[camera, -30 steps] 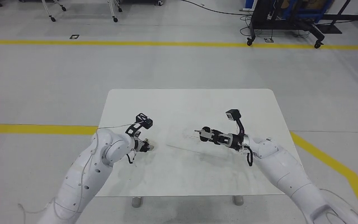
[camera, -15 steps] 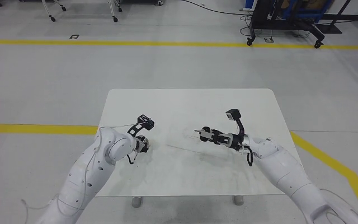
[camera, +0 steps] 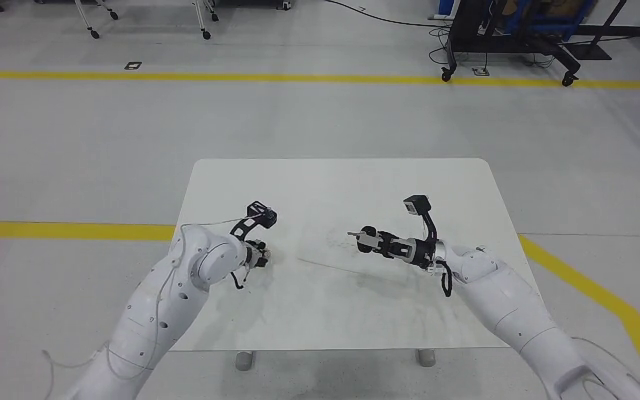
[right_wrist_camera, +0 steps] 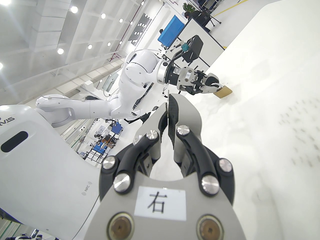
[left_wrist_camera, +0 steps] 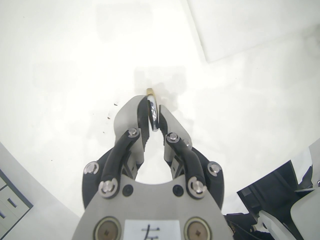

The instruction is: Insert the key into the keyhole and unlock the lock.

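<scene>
The lock (right_wrist_camera: 224, 91), a small brass padlock with a silver shackle, sits near the left edge of the tabletop (camera: 400, 190), about midway between the near and far edges. Its body appears to rest on the white surface. From the left wrist, little more than a sliver of brass shows beyond the shackle.

The left gripper (left_wrist_camera: 150, 107) pinches the shackle between its black pads (left_wrist_camera: 142, 116), and the lock's body pokes out past the fingertips. From above, this gripper (camera: 260, 260) is low over the surface, pointing towards the middle of the table.

The right gripper (right_wrist_camera: 168, 106) is near the middle of the tabletop, a little towards the right edge and well apart from the lock. Its fingers are pressed together and it points across at the lock. From above, it (camera: 355, 237) faces the left gripper with bare surface between them.

Faint grey scuff marks (right_wrist_camera: 297, 112) dot the tabletop beside the right gripper. Yellow lines (camera: 300, 76) cross the floor around the table.
</scene>
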Robot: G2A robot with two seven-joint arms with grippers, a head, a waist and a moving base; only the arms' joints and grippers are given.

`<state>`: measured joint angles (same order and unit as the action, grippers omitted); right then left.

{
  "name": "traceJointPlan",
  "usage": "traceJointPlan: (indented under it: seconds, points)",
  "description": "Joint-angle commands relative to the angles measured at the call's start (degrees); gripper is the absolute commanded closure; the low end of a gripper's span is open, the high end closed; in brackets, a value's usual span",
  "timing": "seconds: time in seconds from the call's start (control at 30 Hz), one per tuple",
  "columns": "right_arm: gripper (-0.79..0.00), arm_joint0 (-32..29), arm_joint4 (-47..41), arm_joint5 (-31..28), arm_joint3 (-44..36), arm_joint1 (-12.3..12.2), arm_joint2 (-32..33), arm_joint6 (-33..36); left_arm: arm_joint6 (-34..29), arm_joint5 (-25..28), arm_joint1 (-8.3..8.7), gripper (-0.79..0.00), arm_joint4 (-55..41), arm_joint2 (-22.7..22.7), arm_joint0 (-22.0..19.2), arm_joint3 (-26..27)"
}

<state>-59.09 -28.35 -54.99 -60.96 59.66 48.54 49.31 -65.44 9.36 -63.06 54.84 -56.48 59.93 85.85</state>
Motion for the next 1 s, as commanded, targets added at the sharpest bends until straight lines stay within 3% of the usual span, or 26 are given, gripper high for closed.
traceJointPlan:
  seconds: [0.0,0.33,0.57,0.67,0.73,0.97]
  points:
    - [0.000,0.00,0.00,0.00,0.00,0.00,0.00,0.00,-0.64,-0.95,0.00,0.000,0.56,-0.06,-0.07,0.10]
    - [0.000,0.00,0.00,0.00,0.00,0.00,0.00,0.00,1.58,-1.47,-0.16,0.000,-1.92,-0.77,0.87,-0.24]
    - [0.000,0.00,0.00,0.00,0.00,0.00,0.00,0.00,14.22,2.78,0.26,0.000,-24.35,-11.06,4.48,-0.60]
    - [0.000,0.00,0.00,0.00,0.00,0.00,0.00,0.00,19.09,7.51,0.19,0.000,-40.78,-16.10,6.24,-2.85]
    - [0.000,0.00,0.00,0.00,0.00,0.00,0.00,0.00,19.05,11.36,0.25,0.000,-47.30,-17.81,6.55,-4.34]
    - [0.000,0.00,0.00,0.00,0.00,0.00,0.00,0.00,18.37,12.72,0.32,0.000,-48.10,-18.05,6.41,-4.67]
